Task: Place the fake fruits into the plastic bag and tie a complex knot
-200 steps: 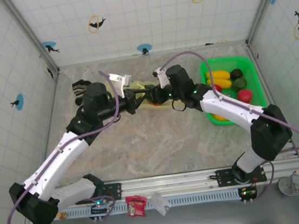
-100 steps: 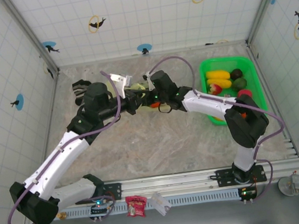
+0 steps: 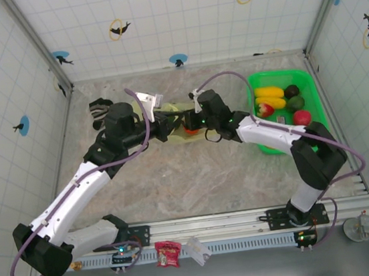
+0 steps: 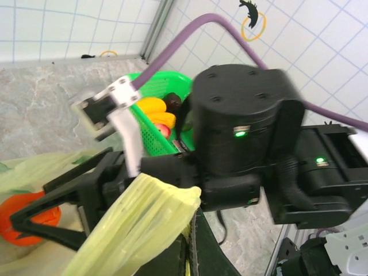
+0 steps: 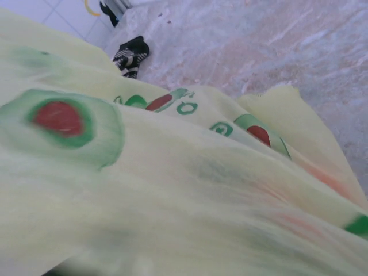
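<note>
Step in hand: loading, judged early.
- Left pincer (image 3: 164, 121) clamped on bunched rim of plastic bag (image 4: 135, 224), mid-desk (image 3: 176, 179).
- Right pincer (image 4: 31, 202) at bag mouth, jaws spread, nothing gripped. Orange fruit (image 4: 35, 214) just beyond tips, apparently inside bag.
- Right of bag: green tub (image 3: 302, 80) holds most fake fruits (image 3: 268, 94), yellow, red, green and dark.
- Next move: right pincer to tub for another piece. Slack film and the close left arm crowd its exit.
- Far left: striped sock (image 3: 100, 108), off the path.
- Knot not started.
</note>
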Controlling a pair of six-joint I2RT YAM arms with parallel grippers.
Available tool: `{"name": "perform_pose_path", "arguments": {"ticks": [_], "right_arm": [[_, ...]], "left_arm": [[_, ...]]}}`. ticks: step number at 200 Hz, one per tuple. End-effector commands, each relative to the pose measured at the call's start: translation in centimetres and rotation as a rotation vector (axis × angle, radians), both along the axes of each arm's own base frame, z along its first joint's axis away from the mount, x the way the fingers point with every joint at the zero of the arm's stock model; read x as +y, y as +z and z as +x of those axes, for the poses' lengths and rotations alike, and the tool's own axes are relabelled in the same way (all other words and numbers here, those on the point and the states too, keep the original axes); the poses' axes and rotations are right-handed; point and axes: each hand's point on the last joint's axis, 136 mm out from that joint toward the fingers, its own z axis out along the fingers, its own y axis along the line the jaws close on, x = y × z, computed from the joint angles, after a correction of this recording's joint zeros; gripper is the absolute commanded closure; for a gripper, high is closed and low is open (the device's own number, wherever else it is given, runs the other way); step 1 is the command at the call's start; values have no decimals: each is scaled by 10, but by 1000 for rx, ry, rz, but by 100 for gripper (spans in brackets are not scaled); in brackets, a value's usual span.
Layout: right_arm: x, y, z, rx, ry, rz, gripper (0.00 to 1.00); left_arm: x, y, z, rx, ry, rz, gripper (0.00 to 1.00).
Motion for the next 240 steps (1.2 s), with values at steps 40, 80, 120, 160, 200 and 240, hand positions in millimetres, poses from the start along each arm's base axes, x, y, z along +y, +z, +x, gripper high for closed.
{"name": "perform_pose_path", "arguments": {"ticks": [40,80,120,160,200,240], "right_arm": [[-11,62,-25,-90,103,123,57],[-46,118,-23,-151,39,300,57],[-104,159,-9,-180,-61,465,54],[-192,113,17,-89,-375,312,52],[-294,9,16,177,-807,126,41],[-319,-46,18,386,-1055,226,38]], "left_arm": [[5,-8,3,0,22,21,100],[4,-5,5,0,23,13,100],[2,-5,4,6,14,9,100],[2,0,2,2,7,-2,100],[2,4,0,-2,-6,-12,100],[-1,7,-1,-13,-21,-9,100]]}}
